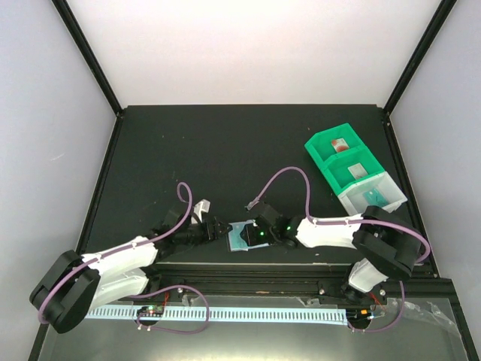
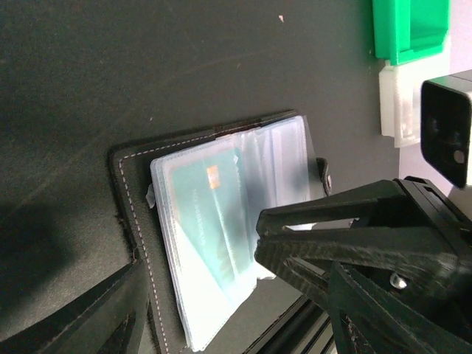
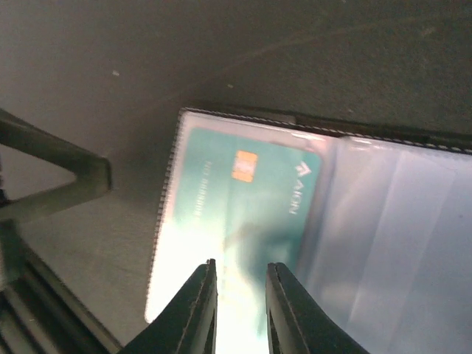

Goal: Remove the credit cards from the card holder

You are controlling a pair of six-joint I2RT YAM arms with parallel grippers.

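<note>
Right wrist: card holder (image 1: pixel 239 239) lies open at mid near edge of the surface (image 1: pixel 188 150), teal card (image 3: pixel 243 192) in its clear sleeve; right pincer (image 3: pixel 241 310) nearly closed above the card, gripping nothing, probably lining up a pinch; left pincer (image 1: pixel 216 229) wide open, beside the card holder.

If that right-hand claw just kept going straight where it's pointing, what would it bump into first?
Probably the teal-green credit card, or rather the clear sleeve covering it in the open card holder. The right gripper has its slightly parted fingers aimed right at it; how close they are is unclear.
</note>
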